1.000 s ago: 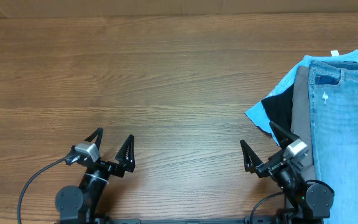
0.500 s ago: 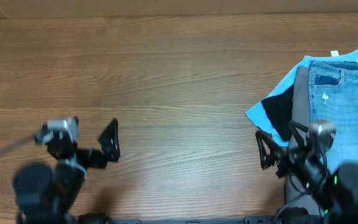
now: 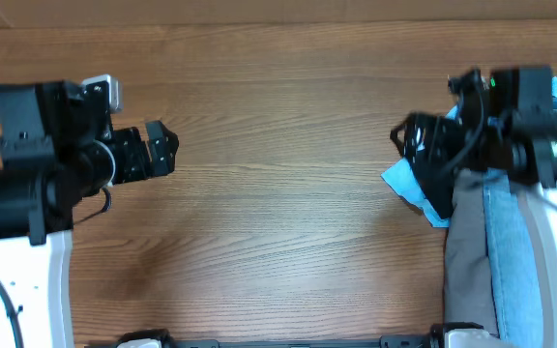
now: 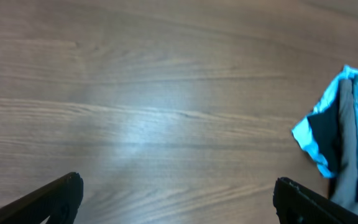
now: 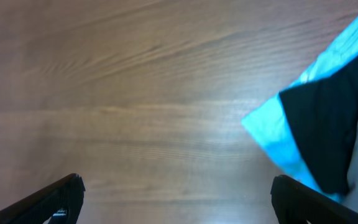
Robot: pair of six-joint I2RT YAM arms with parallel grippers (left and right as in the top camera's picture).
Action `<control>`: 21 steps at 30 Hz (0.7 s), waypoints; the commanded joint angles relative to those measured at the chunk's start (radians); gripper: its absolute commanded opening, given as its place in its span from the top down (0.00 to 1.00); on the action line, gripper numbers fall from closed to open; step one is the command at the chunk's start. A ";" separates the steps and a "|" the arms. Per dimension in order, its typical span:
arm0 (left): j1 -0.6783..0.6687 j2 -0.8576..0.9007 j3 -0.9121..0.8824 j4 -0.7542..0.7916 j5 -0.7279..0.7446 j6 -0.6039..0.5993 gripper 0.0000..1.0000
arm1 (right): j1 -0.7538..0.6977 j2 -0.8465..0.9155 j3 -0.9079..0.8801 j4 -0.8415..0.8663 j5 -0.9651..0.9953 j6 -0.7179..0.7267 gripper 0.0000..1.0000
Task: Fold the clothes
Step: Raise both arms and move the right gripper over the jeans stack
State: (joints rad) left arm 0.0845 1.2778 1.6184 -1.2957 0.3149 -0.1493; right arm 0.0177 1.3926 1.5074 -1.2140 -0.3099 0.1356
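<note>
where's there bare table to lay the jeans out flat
The wide stretch of bare table between the left gripper and the right gripper is free, from the front edge to the back. It is crowded at the right side, where the sky-blue garment, grey trousers and jeans lie piled.

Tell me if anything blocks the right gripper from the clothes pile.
Nothing visible does. The open right gripper hangs above the table, and the clothes, their sky-blue corner nearest, lie below it with nothing showing between.

Light-blue jeans (image 3: 507,263), grey trousers (image 3: 465,253)
</note>
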 commanded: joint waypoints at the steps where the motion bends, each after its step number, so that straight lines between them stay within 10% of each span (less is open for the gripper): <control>1: -0.006 0.036 0.035 -0.026 0.057 0.030 0.00 | -0.072 0.107 0.066 0.047 0.064 0.058 0.00; 21: -0.006 0.091 0.035 -0.012 0.054 0.030 0.00 | -0.360 0.693 0.065 0.468 0.272 0.153 0.29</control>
State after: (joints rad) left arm 0.0845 1.3617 1.6260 -1.3174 0.3523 -0.1455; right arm -0.3447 2.0480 1.5505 -0.7654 -0.0635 0.2874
